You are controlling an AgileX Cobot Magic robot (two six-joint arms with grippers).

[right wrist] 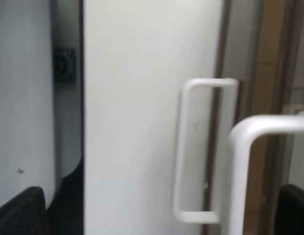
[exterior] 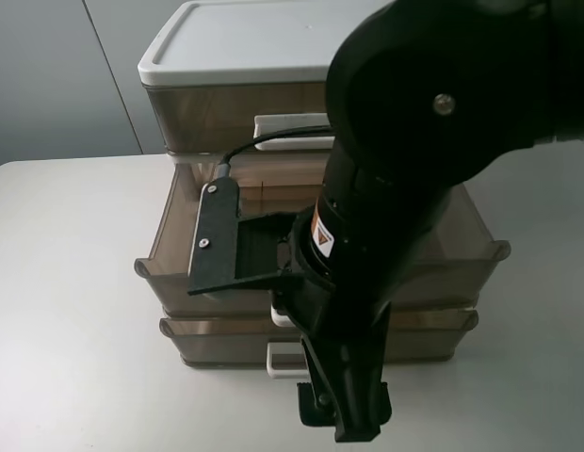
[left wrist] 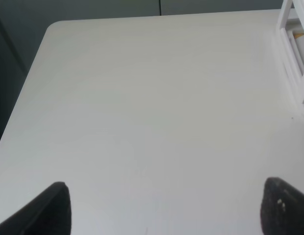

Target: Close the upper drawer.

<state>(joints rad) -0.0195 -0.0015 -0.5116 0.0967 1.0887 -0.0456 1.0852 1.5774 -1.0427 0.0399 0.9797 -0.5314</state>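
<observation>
Right gripper [exterior: 341, 422] in front of extended drawer [exterior: 174, 282]

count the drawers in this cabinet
3. The top drawer sits shut under the white lid; the middle drawer is pulled far out; the bottom drawer is well out too. The arm hides part of their fronts.

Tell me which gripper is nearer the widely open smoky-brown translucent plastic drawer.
Right. The right gripper hangs just in front of that drawer; the left gripper hovers over the white table, away from it.
</observation>
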